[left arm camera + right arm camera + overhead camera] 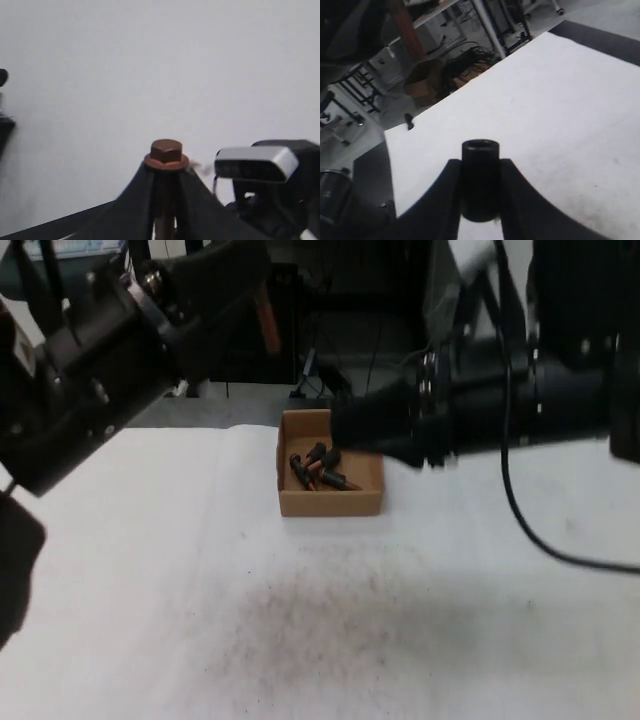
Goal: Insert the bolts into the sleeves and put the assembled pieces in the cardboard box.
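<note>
Left jaws clamp a bolt [166, 152], right jaws a sleeve [480, 177] — cardboard box [330, 503] holds assembled pieces [318, 472].

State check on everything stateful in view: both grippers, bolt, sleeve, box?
left gripper, shut on bolt
bolt, gripped by its shank, head clear of the fingers, not in a sleeve
right gripper, shut on sleeve
sleeve, gripped, no bolt in its visible end
cardboard box, open-topped, several assembled pieces inside

Room around the cardboard box [330, 503]; 1 arm [400, 425] over its far corner
</note>
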You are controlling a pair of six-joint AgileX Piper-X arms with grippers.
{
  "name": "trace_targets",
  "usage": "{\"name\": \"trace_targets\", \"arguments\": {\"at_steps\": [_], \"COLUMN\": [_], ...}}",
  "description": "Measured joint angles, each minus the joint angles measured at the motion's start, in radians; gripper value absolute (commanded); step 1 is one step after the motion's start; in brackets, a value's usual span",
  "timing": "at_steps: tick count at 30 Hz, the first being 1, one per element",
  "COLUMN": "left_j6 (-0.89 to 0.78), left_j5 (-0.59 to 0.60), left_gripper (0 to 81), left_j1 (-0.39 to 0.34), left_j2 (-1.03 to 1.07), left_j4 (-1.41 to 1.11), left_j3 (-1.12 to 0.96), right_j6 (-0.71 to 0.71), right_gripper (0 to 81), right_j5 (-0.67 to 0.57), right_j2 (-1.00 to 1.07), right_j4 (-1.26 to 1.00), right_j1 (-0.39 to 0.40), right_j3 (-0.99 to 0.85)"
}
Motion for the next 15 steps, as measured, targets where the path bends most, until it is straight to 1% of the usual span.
{"name": "trace_targets", "arguments": {"at_steps": [1, 2, 5, 7, 9, 10, 13, 15], "left_j6": [-0.032, -0.053, -0.093, -0.110, -0.150, -0.174, -0.228, -0.244], "left_j5": [0.023, 0.040, 0.080, 0.093, 0.092, 0.092, 0.105, 0.120], "left_gripper": [0.3, 0.3, 0.3, 0.3, 0.3, 0.3, 0.3, 0.3], "left_j1": [0.000, 0.000, 0.000, 0.000, 0.000, 0.000, 0.000, 0.000], "left_j2": [0.019, 0.036, 0.072, 0.087, 0.093, 0.093, 0.093, 0.093], "left_j4": [-0.050, -0.088, -0.188, -0.222, -0.236, -0.241, -0.247, -0.250], "left_j3": [0.000, 0.000, 0.000, 0.000, 0.000, 0.000, 0.000, 0.000], "right_j6": [0.004, 0.006, 0.008, 0.008, 0.002, 0.002, -0.030, -0.041], "right_gripper": [0.9, 0.9, 0.9, 0.9, 0.9, 0.9, 0.9, 0.9], "right_j5": [-0.028, -0.080, -0.135, -0.122, -0.076, -0.076, 0.006, 0.030], "right_j2": [0.000, 0.000, 0.000, 0.000, 0.000, 0.000, 0.000, 0.000], "right_j4": [-0.013, -0.036, -0.115, -0.175, -0.241, -0.247, -0.326, -0.343], "right_j1": [0.004, 0.017, 0.059, 0.083, 0.105, 0.105, 0.127, 0.132], "right_j3": [0.012, 0.025, 0.028, 0.028, 0.028, 0.028, 0.028, 0.028]}}
